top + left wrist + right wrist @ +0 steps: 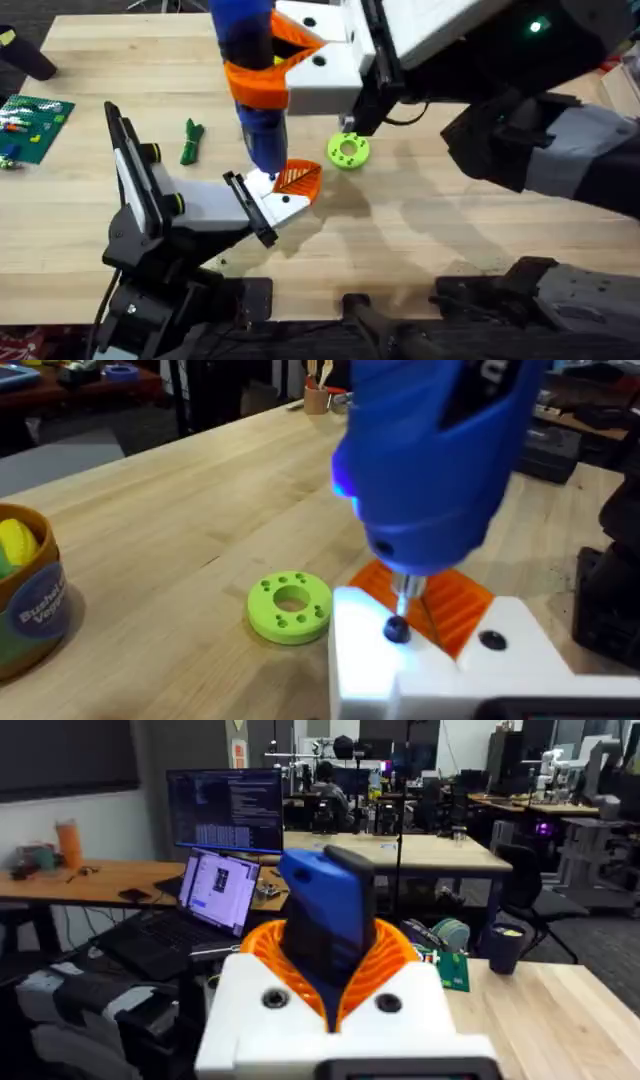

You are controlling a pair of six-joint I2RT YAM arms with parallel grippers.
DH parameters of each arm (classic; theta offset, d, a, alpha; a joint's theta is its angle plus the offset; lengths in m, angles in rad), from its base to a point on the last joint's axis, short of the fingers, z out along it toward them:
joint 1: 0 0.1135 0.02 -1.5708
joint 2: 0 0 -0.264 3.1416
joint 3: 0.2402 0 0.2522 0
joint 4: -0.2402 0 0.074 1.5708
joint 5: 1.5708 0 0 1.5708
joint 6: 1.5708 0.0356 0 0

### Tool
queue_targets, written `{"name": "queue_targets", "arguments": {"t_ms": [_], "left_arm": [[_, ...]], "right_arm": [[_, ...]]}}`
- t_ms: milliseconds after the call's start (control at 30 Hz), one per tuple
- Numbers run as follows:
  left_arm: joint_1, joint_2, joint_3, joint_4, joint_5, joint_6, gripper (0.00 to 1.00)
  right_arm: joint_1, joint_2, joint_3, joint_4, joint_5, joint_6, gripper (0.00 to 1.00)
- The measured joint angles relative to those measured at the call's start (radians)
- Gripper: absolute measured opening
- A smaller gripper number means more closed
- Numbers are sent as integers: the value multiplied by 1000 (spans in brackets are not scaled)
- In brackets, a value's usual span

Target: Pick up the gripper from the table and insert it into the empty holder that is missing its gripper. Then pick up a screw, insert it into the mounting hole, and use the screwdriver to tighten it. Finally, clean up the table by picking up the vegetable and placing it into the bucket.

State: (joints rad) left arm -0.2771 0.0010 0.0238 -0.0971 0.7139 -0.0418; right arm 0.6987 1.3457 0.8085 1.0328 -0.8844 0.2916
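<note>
Screwdriver (252,90): thick blue cylinder, upright, tip down on a dark screw (396,628) in the white holder (278,206).
Right pincer (285,62): orange pads pinching the screwdriver.
Left pincer: at the screwdriver's tip.
Gripper (298,178): orange, ribbed, seated in the holder.
Vegetable (191,140): dark green, on the table (450,230).

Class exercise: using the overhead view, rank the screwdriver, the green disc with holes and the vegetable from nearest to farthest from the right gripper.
1. Screwdriver: clamped in the right gripper, upright over the holder.
2. Green disc: on the table just below the gripper, toward the right arm's side.
3. Vegetable: farthest, toward the left arm's side.
</note>
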Motion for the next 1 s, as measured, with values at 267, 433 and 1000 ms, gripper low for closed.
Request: {"name": "queue_targets", "arguments": {"t_ms": [267, 433, 1000], "left_arm": [[0, 0, 0, 0, 0, 0, 13], [0, 0, 0, 0, 0, 0, 13], [0, 0, 0, 0, 0, 0, 13]], "right_arm": [[10, 0, 0, 0, 0, -19, 37], [10, 0, 0, 0, 0, -28, 37], [10, 0, 0, -27, 1, -31, 36]]}}
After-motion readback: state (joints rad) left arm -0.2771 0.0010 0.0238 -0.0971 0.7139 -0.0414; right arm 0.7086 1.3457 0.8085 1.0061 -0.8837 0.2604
